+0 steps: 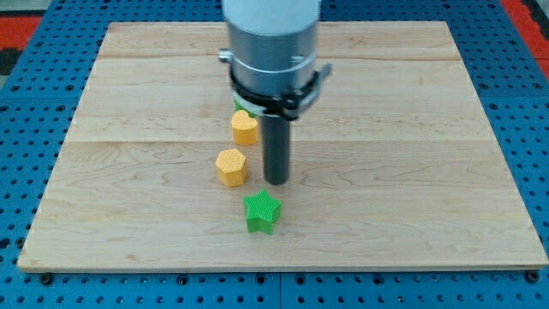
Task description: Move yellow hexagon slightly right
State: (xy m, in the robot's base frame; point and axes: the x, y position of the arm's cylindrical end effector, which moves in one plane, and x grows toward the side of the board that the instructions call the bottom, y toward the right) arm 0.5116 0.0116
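Green star [262,212]: nearest the view's bottom, standing apart, just below the tip
Yellow hexagon [232,166]: mid-desk [412,172], left of the tip
Tool: a plain rod, no jaws to open or close; tip [276,182] just right of the hexagon, the wrong side for a rightward push
Yellow heart [244,127]: farther back, partly under the arm
Progress: judged not begun; tip must round to the hexagon's left

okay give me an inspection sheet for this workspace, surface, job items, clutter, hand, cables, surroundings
Surface: wooden board, flat, pale.
Job's things: yellow hexagon, just to the view's left of my tip, a small gap between them.
Clutter: yellow heart-like block above the hexagon; green star below my tip; a green sliver behind the arm, shape hidden.
Hand: none fitted; a rod only.
Cables: nothing seen.
Surroundings: blue perforated base; red area at top corners.
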